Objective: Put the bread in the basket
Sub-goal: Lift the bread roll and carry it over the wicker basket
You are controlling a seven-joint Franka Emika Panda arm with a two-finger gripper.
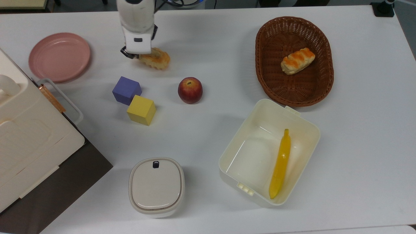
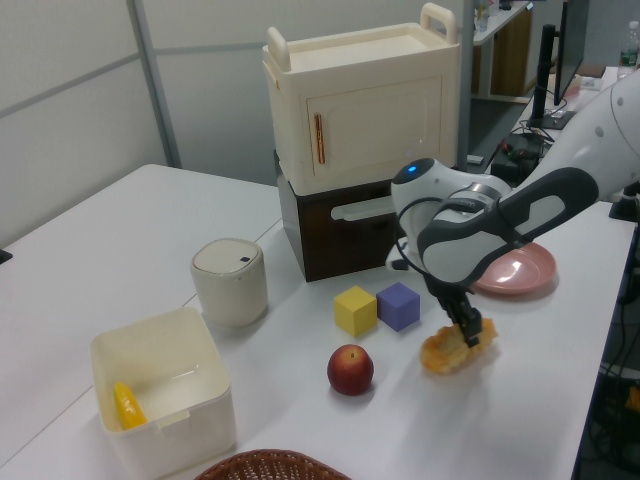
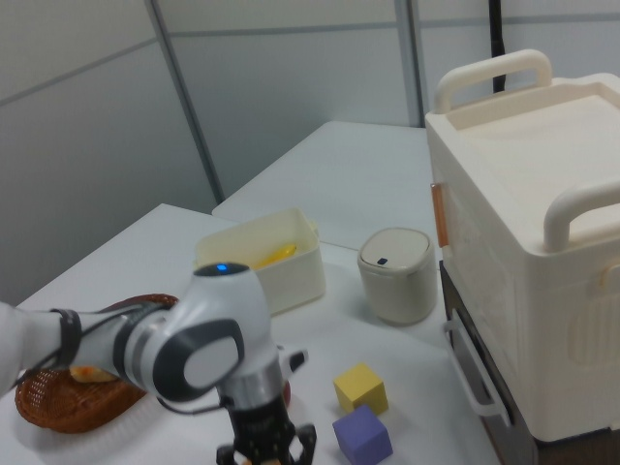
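On the table [image 1: 208, 32] sit two cubes (one purple [image 1: 126, 90], one yellow [image 1: 141, 110]), two breads [image 1: 156, 58] [image 1: 297, 60] and one apple [image 1: 190, 90]. There is also one banana [image 1: 280, 164], one basket [image 1: 269, 70], one pink plate [image 1: 59, 57], one cream box [image 1: 242, 143] and one lidded canister [image 1: 156, 185].

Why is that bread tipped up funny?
The end effector is shut on the bread at one end, so the loaf hangs tilted just above the table. Nothing is spilled or broken.

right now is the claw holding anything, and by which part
Yes, the claw is shut on the long bread, gripping it at the end nearer the pink plate in the top view; the other end sticks out free.
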